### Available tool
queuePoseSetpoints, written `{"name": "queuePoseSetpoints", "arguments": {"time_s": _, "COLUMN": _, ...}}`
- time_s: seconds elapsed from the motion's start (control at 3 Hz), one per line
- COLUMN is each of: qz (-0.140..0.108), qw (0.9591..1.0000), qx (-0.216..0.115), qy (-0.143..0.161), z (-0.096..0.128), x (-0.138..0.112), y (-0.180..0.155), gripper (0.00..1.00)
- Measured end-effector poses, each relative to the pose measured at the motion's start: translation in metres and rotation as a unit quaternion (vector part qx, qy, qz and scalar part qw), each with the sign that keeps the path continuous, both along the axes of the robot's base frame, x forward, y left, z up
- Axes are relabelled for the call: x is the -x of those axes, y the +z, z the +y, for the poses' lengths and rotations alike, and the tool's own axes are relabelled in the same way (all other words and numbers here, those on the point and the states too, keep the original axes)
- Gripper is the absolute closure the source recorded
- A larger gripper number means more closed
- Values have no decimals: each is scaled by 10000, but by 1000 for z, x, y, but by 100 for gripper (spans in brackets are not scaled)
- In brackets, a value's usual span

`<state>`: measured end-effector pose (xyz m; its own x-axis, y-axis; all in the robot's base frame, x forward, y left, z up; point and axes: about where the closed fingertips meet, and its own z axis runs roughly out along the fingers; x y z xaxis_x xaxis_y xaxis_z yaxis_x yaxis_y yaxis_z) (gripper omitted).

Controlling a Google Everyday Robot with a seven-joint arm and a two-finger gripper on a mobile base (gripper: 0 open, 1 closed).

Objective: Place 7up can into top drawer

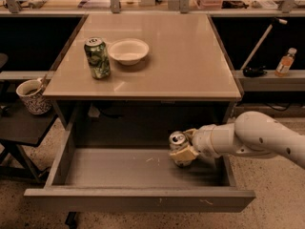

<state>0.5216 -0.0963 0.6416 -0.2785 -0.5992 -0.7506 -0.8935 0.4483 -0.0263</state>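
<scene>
The top drawer (138, 199) is pulled out wide under the table, showing its scuffed grey floor. My gripper (183, 147) reaches in from the right and is opening around the 7up can (177, 144), which is upright inside the drawer at its right middle, low over the floor. Only the can's silver top and a little of its pale body show; the rest is hidden by the fingers. Whether the can's base touches the floor I cannot tell.
On the table top (190, 56) stand a darker green patterned can (97, 57) and a white bowl (127, 50). A patterned mug (32, 96) sits on a low stand at left. A bottle (286, 62) stands on the shelf at right.
</scene>
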Motion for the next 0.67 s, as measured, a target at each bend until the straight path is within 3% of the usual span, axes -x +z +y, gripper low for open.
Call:
{"name": "queuePoseSetpoints", "arguments": {"time_s": 0.33, "qz": 0, "qw": 10000, "qx": 0, "qy": 0, "z": 0, "x": 0, "y": 0, "gripper": 16}}
{"name": "queuePoseSetpoints", "arguments": {"time_s": 0.67, "qz": 0, "qw": 10000, "qx": 0, "qy": 1, "z": 0, "x": 0, "y": 0, "gripper": 0}}
